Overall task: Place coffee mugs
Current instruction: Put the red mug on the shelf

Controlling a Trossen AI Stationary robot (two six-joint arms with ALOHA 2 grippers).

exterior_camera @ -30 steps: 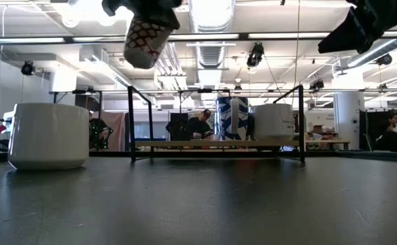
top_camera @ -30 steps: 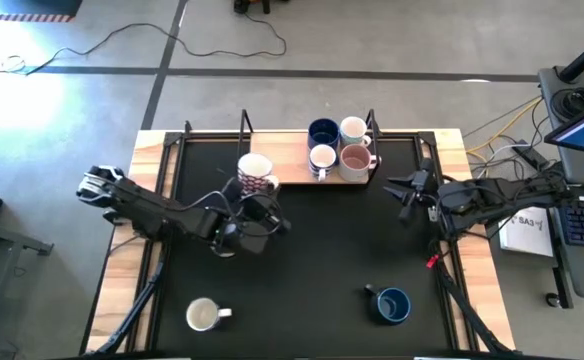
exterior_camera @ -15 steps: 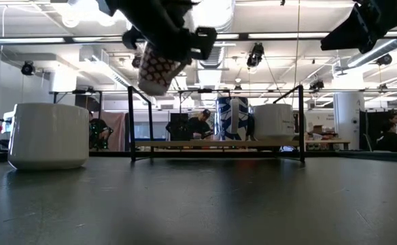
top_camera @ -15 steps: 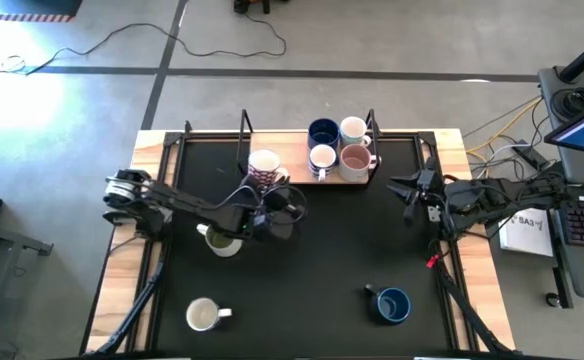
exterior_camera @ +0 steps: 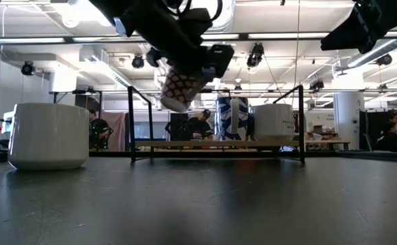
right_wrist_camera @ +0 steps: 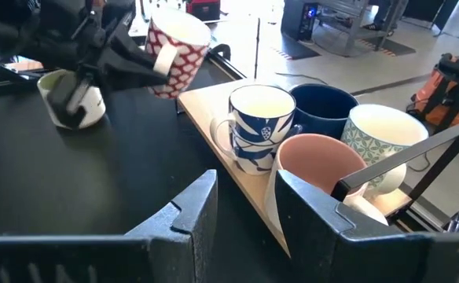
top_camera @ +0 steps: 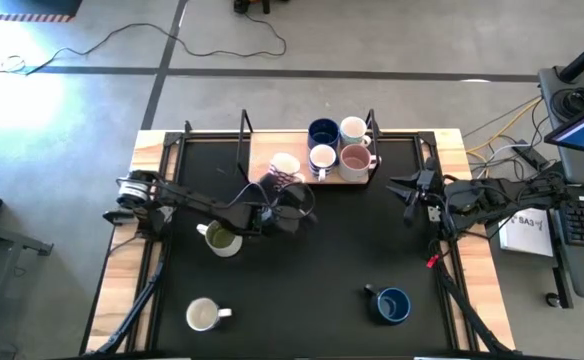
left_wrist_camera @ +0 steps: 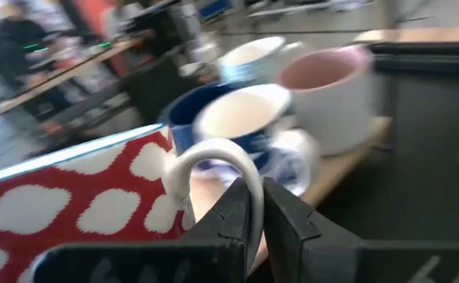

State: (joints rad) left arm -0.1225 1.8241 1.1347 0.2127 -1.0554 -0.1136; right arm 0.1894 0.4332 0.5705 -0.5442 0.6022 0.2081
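Observation:
My left gripper point(top_camera: 280, 192) is shut on a white mug with red print point(top_camera: 283, 167), held in the air over the left part of the wooden board point(top_camera: 297, 176) at the table's far edge. Four mugs stand on that board: a dark blue one point(top_camera: 322, 131), a white patterned one point(top_camera: 353, 129), a blue-and-white one point(top_camera: 322, 157) and a pinkish one point(top_camera: 356, 158). An olive-green mug point(top_camera: 219, 239), a cream mug point(top_camera: 204, 315) and a second dark blue mug point(top_camera: 392, 305) stand on the black mat. My right gripper point(top_camera: 404, 192) waits open at the table's right side. My left gripper point(left_wrist_camera: 251, 208) pinches the red-print mug's white handle loop point(left_wrist_camera: 214, 153) between its two fingers. The fingers come from the table's left side, roughly level. The mug point(exterior_camera: 180, 88) is lifted clear of the table and tilted, as the low view and the right wrist view point(right_wrist_camera: 174, 51) show.
A black metal frame point(top_camera: 244, 130) stands around the board at the far edge. The mat's middle point(top_camera: 342, 240) lies bare between the arms. Cables and a laptop sit beyond the table's right edge. People sit in the room behind the table.
My left gripper, still shut on the red-print mug, has carried it toward the table's right and down, closer to the wooden board. The arm's move has uncovered the olive-green mug on the mat. My right arm has kept still.

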